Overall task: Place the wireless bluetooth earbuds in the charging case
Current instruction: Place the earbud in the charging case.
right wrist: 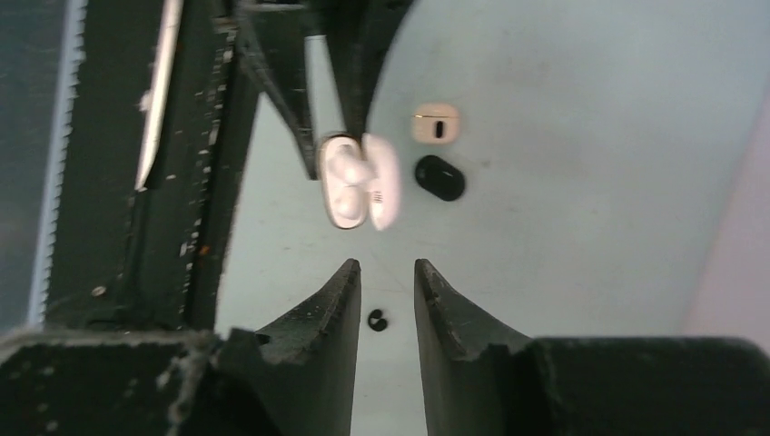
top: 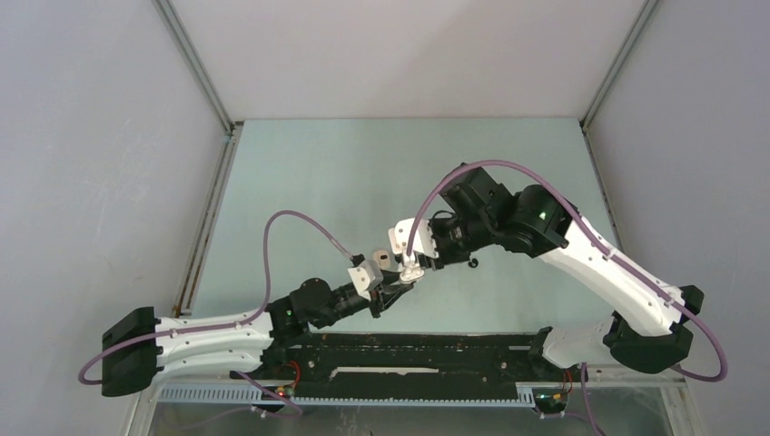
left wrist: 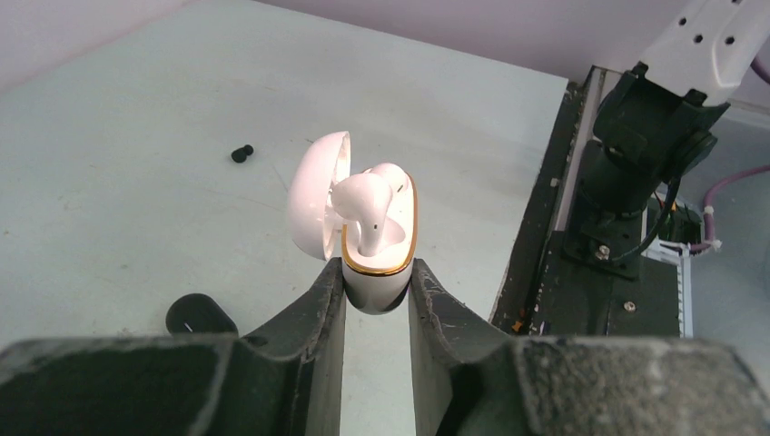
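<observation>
My left gripper (left wrist: 377,272) is clenching the white charging case (left wrist: 380,289), its lid standing open beyond my fingertips. A white earbud (left wrist: 366,204) is sitting inside, possibly with a second behind it. My right gripper (right wrist: 388,272) is hanging released and empty, with a black earbud (right wrist: 377,319) lying on the table (right wrist: 563,227) beneath.

The charging case (left wrist: 380,289) is smooth, glossy white plastic with a polished, gold-coloured metallic band around its opening. The white earbud (left wrist: 368,204) has the same glossy plastic finish. The black earbud (left wrist: 241,153) looks dull. The black case (left wrist: 200,316) shows a slight sheen. The table (left wrist: 136,109) is smooth, matt and pale green. The fingers (left wrist: 318,313) of the left gripper (left wrist: 378,272) are matt black, rough-grained and scuffed.
</observation>
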Available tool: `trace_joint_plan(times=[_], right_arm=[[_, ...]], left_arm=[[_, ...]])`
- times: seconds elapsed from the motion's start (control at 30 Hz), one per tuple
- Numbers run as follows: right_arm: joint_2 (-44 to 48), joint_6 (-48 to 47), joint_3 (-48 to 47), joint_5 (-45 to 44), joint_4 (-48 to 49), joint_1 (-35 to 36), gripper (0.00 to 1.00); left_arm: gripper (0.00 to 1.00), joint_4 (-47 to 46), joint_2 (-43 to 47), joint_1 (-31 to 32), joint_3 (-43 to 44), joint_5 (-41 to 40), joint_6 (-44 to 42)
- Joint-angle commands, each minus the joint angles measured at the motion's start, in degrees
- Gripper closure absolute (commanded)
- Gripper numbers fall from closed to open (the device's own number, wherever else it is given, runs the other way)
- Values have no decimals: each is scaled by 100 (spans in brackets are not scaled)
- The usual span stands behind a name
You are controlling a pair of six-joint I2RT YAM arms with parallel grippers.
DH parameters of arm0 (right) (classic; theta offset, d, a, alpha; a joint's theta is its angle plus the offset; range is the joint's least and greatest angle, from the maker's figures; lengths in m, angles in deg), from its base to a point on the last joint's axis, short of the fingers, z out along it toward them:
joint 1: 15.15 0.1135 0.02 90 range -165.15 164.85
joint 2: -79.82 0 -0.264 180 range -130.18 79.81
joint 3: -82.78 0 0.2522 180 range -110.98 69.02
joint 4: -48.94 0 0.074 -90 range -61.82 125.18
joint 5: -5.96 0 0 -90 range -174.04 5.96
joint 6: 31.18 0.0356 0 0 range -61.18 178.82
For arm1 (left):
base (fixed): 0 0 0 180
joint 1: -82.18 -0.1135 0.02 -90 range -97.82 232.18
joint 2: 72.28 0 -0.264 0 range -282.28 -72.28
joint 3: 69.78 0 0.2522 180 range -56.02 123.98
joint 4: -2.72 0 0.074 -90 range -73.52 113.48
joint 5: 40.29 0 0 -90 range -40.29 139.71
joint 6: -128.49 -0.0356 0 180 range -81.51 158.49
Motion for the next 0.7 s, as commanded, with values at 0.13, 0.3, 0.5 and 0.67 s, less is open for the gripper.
trace_joint_plan(times=[0.13, 0.3, 0.5, 0.67], right_arm=[[285, -611, 444, 161, -557, 703, 67], [291, -1045, 649, 90, -424, 876, 57], [142, -1194, 704, -13, -227, 974, 53], [65, -1177, 716, -58, -175, 1039, 53]], left_arm=[[100, -11, -102, 18, 380, 307, -211], [100, -6, -90, 18, 429, 428, -177], [100, -6, -134, 18, 498, 687, -140], [100, -20, -167, 18, 530, 763, -108]])
